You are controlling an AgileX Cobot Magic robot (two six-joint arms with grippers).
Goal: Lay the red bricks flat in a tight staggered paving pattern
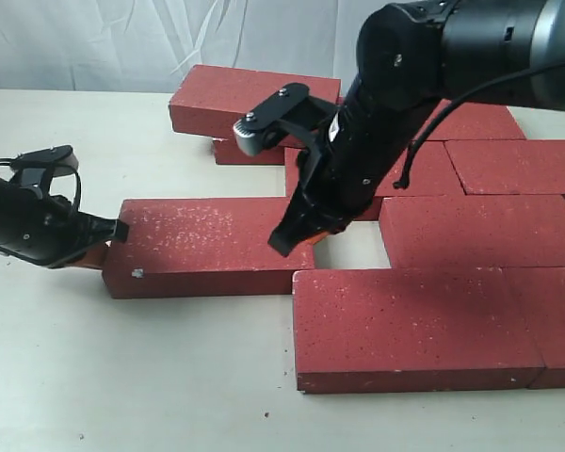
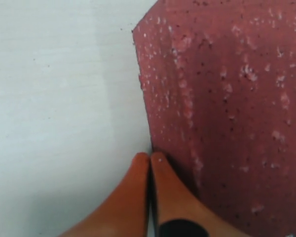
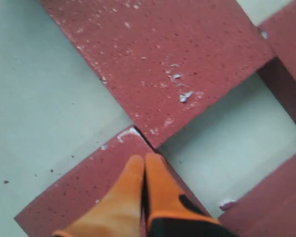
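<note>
Left pincer has its orange fingers pressed flat together with nothing between them. Its tips sit against the short end of the loose brick, at that brick's nine o'clock in the exterior view. Right pincer is likewise closed on nothing and points down over the same brick's three o'clock end. Its tips hang well above the rough surface. Just ahead of those tips, the loose brick's corner meets the corner of a neighbouring brick.

A bare patch of the pale desk shows between the loose brick and the middle brick at its three o'clock. The front brick lies flat at five o'clock, just beside the loose brick's near corner. More red bricks lie flat and staggered toward two o'clock. At twelve o'clock, the back brick appears to rest on another.
</note>
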